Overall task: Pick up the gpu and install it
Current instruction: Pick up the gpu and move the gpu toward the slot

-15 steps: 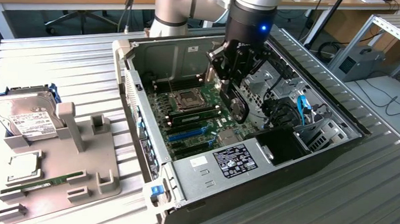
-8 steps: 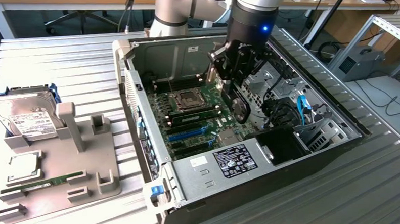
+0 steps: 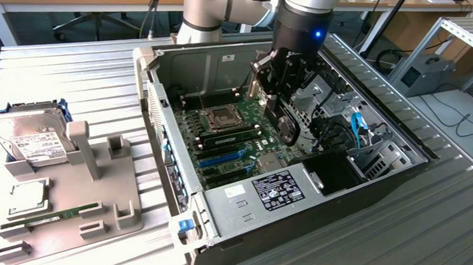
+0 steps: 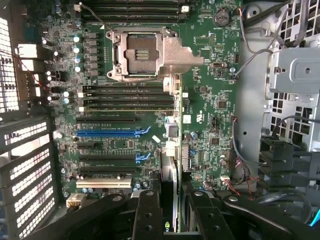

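The gripper [image 3: 285,94] hangs inside the open computer case [image 3: 395,166], which lies on its side in the middle of the slatted metal table [image 3: 79,84]. Its fingers are clamped on the gpu [image 3: 291,128], a black card held on edge with a round fan face turned toward the exterior camera. In the wrist view the gpu [image 4: 170,175] shows as a thin pale strip running up from between the two black fingers [image 4: 148,212] of the gripper [image 4: 172,215]. It lies over the green motherboard [image 4: 210,100], just off the ends of the blue expansion slots [image 4: 107,132] and below the empty CPU socket [image 4: 137,52]. The card seems to hover over the board rather than sit in a slot, though its lower edge is hidden and I cannot tell.

A black sticker [image 3: 278,191] with white print sits on the metal housing at the case's near edge. Its writing is too small to read.

Toward the table's edge at the exterior view's left stands a grey holder tray [image 3: 98,180]. It carries a silver hard drive [image 3: 30,136] with an illegible white label, a square processor [image 3: 28,196] and a green RAM stick [image 3: 53,215].
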Controlling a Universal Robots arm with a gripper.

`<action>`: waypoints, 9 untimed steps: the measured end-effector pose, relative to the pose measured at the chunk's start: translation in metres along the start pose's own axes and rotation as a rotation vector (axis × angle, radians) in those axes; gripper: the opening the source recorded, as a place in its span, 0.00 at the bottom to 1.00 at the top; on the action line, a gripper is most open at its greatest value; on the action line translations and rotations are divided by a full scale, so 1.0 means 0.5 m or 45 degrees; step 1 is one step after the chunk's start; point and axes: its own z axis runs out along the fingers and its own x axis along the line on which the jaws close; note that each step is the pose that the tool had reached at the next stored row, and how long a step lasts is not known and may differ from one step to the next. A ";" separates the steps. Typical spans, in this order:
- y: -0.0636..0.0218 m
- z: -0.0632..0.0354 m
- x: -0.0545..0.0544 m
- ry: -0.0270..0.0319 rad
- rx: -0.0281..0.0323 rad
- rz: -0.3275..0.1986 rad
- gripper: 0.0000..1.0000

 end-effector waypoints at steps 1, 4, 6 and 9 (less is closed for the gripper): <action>0.000 0.000 -0.002 0.0000 0.0003 0.000 0.26; 0.000 0.001 -0.009 0.0000 0.0011 0.000 0.26; 0.000 0.001 -0.012 0.0000 0.0014 0.000 0.26; 0.000 0.001 -0.018 0.0000 0.0019 0.000 0.26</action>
